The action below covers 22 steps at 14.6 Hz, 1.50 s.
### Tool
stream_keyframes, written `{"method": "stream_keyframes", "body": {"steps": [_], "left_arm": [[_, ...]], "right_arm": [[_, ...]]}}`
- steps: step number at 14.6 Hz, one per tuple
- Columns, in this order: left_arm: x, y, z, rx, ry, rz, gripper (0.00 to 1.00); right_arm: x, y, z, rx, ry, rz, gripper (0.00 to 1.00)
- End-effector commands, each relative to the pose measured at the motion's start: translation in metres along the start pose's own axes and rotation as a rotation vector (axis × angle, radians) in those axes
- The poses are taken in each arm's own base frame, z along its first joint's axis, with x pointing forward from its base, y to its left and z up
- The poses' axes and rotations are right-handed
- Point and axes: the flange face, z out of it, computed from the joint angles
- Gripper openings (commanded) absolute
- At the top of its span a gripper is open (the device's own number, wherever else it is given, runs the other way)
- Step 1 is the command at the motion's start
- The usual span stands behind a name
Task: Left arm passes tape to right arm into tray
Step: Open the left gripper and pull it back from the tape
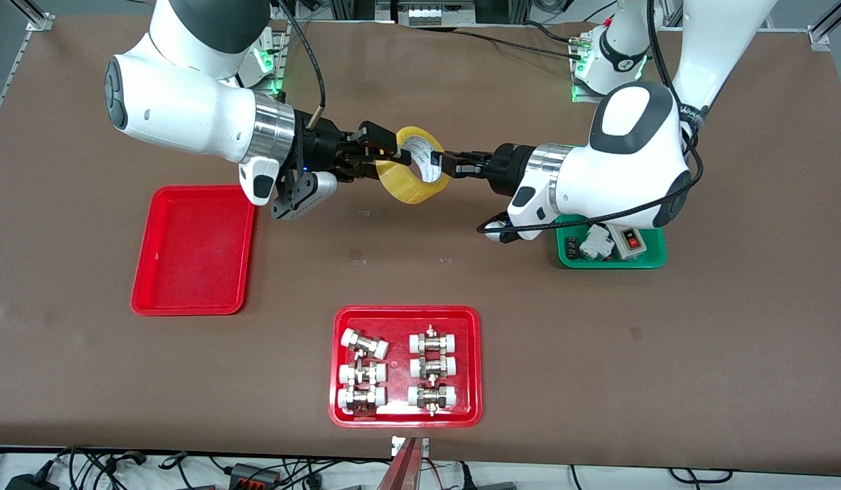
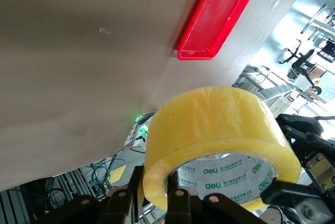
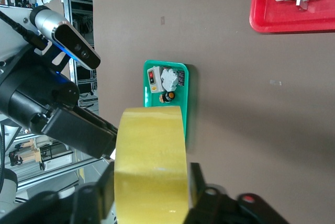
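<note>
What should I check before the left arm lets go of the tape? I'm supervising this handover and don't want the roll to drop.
1. Right gripper closed across the band of the tape: not yet, its fingers are still closing on both faces of the band.
2. Left gripper on the roll: ok, it pinches the band at the core.
3. Roll off the table, in the air between the arms: ok.
4. Right grip firm enough to carry alone: cannot tell.
5. Plain red tray free to receive it: ok, nothing lies in it.
6. Way toward the tray: ok, only bare table between.
</note>
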Motion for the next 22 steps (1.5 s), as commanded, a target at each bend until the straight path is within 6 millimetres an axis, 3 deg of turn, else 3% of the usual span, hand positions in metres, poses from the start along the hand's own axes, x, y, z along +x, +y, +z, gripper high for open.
{"method": "stream_keyframes", "body": {"steps": [1, 6, 7, 8, 13, 15, 16, 18, 20, 22], "left_arm": [[-0.009, 0.005, -0.010, -0.022, -0.018, 0.028, 0.00], [-0.008, 0.003, -0.012, -0.019, -0.023, 0.024, 0.00], [-0.008, 0.002, -0.015, -0.020, -0.027, 0.020, 0.27], [-0.009, 0.001, -0.018, -0.016, -0.029, 0.021, 0.99], [-0.013, -0.011, -0.047, 0.010, -0.019, 0.014, 1.00], [-0.023, -0.021, -0.073, 0.096, 0.050, 0.023, 1.00], [-0.019, -0.038, -0.087, 0.168, 0.070, 0.018, 1.00], [-0.018, -0.063, -0.122, 0.260, 0.090, 0.125, 1.00], [-0.023, -0.101, -0.176, 0.348, 0.094, 0.249, 1.00], [-0.018, -0.133, -0.209, 0.461, 0.112, 0.350, 1.00]], "right_arm": [[0.002, -0.007, 0.001, 0.022, 0.002, -0.007, 0.35], [0.002, -0.005, -0.001, 0.021, -0.001, -0.016, 0.32], [0.002, -0.005, 0.001, 0.021, -0.003, -0.019, 0.32], [0.002, -0.005, -0.001, 0.021, -0.001, -0.019, 0.32], [0.006, 0.003, -0.003, 0.001, 0.005, -0.049, 0.32], [0.013, 0.023, -0.010, -0.050, 0.018, -0.064, 0.32], [0.020, 0.038, -0.019, -0.067, 0.030, -0.046, 0.32], [0.037, 0.085, -0.038, -0.080, 0.053, 0.024, 0.32], [0.057, 0.136, -0.062, -0.086, 0.071, 0.102, 0.32], [0.074, 0.219, -0.096, -0.080, 0.045, 0.205, 0.32]]}}
